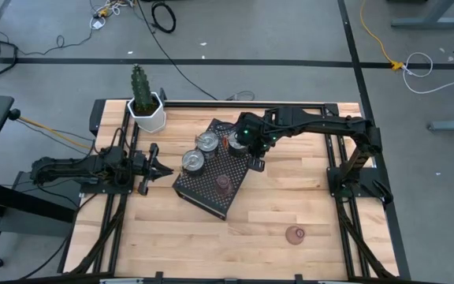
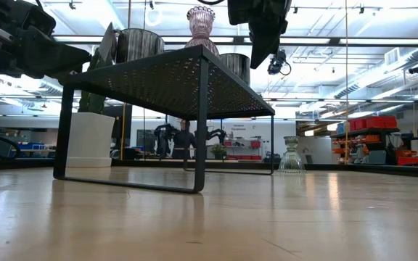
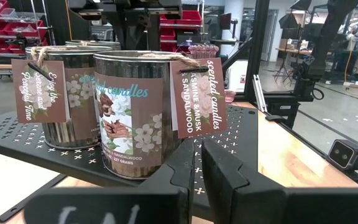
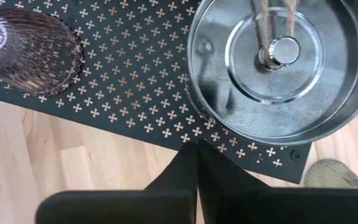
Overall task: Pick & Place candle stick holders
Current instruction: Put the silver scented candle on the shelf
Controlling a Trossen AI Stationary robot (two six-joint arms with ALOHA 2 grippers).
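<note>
A black perforated tray (image 1: 211, 197) stands tilted mid-table on thin legs. On it rest three silver candle tins (image 1: 207, 142) (image 1: 192, 162) (image 4: 284, 68) and a pinkish ribbed glass holder (image 1: 223, 184) (image 4: 30, 40). A second pinkish holder (image 1: 295, 234) stands on the wood near the front right. An olive glass holder (image 4: 334, 174) sits on the table just past the tray's corner. My right gripper (image 4: 197, 163) (image 1: 247, 146) hangs shut above the tray's edge beside the third tin, pointing steeply down, with nothing between its fingers. My left gripper (image 3: 199, 171) (image 1: 162, 167) waits shut at the table's left, level, facing the tins.
A white hexagonal pot with a cactus (image 1: 148, 110) stands at the far left corner. Bare wood lies along the table's front and right (image 1: 290, 189). Black frame rails (image 1: 345, 229) run along both sides.
</note>
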